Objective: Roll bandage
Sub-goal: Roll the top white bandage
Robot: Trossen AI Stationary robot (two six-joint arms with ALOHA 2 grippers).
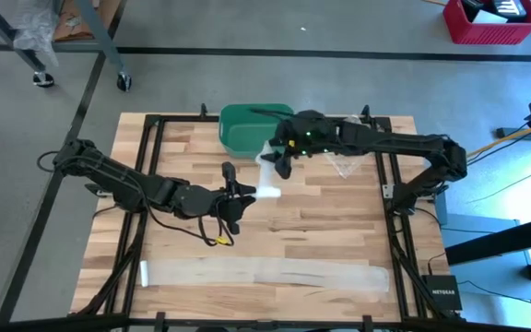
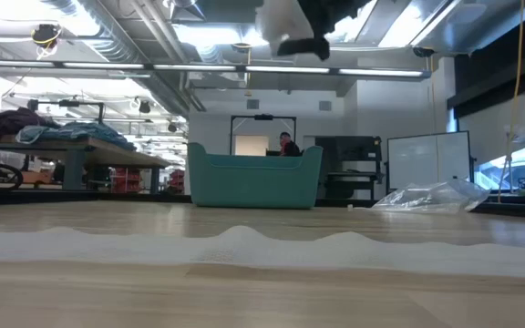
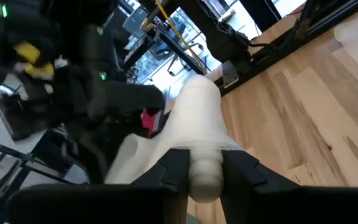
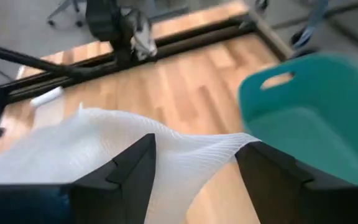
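Green bin (image 1: 247,129): sits at the upper middle of the wooden table (image 1: 321,221) in the high view, just beside the right gripper.
Plastic bag (image 1: 344,164): clear, lies right of the bin, partly under the right arm.
Flat strip (image 1: 261,274): a long white strip of cloth lies along the bottom of the table, well apart from both grippers.
Person (image 2: 286,144): seen far behind the bin in the low view.
Bandage (image 1: 267,175): white, in the middle of the table, stretched between the two grippers.
Left gripper (image 1: 236,195): centre left, its jaws are closed tight on the rolled end of the bandage.
Right gripper (image 1: 282,159): upper middle, its jaws stand apart, and the loose end of the bandage lies across the gap between them.
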